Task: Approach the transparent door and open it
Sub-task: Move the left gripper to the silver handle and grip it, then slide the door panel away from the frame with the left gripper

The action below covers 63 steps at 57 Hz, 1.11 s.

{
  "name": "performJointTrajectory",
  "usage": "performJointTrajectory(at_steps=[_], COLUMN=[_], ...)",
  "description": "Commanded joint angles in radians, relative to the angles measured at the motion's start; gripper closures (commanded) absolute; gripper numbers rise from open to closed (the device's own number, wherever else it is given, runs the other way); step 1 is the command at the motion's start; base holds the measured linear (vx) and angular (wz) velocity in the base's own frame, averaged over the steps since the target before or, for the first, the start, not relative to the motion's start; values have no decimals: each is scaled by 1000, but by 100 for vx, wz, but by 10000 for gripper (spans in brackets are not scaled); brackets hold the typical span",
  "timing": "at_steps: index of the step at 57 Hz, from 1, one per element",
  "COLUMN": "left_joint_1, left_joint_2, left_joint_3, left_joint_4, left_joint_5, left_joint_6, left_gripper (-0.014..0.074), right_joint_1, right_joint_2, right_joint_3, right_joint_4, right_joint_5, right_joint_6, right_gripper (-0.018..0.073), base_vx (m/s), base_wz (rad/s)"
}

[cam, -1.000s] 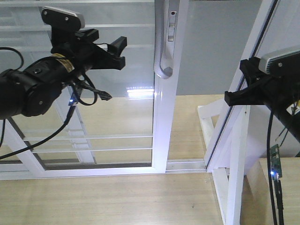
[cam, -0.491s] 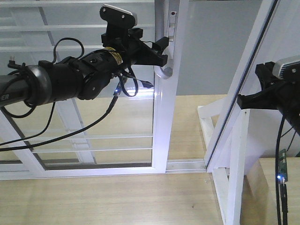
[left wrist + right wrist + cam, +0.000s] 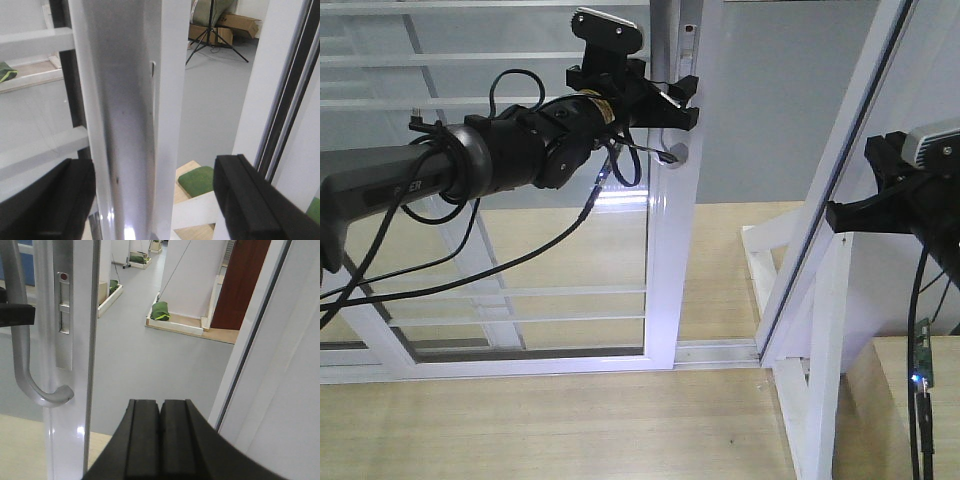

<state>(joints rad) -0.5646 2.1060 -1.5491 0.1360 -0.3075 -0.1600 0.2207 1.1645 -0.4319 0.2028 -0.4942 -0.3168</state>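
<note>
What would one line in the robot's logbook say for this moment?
phase: pre-grasp | left gripper: open, straddling transparent door stile at handle height | right gripper: shut, away from door

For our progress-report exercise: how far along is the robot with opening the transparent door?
Done: the robot is at the transparent door. In hand: the left tool is open, its fingers either side of the stile bearing the handle, not closed on it. The right tool is shut, clear of the door. Left: grip and slide the door.

The left gripper (image 3: pixel 686 102) has swung right across the glass, jaws now straddling the handle stile of the transparent door (image 3: pixel 670 262). The right gripper (image 3: pixel 834 215) has edged right.
</note>
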Motion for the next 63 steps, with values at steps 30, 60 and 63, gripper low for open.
performJointTrajectory(at_steps=[30, 60, 63], left_joint_1=[22, 15, 15], left_joint_2=[24, 21, 19], left_joint_3=[-195, -195, -195], left_joint_4=[-123, -108, -108], left_joint_5=[12, 20, 20], left_joint_6=[50, 50, 50], left_gripper=[6, 558, 605], right_joint_1=[-4, -4, -4], right_joint_2=[-23, -23, -23], right_joint_3=[-25, -25, -25], right_joint_4=[-8, -8, -8], right_joint_5=[-75, -75, -75], right_joint_6=[-9, -9, -9], right_gripper=[562, 562, 562], base_vx=[0, 0, 0], base_wz=[0, 0, 0])
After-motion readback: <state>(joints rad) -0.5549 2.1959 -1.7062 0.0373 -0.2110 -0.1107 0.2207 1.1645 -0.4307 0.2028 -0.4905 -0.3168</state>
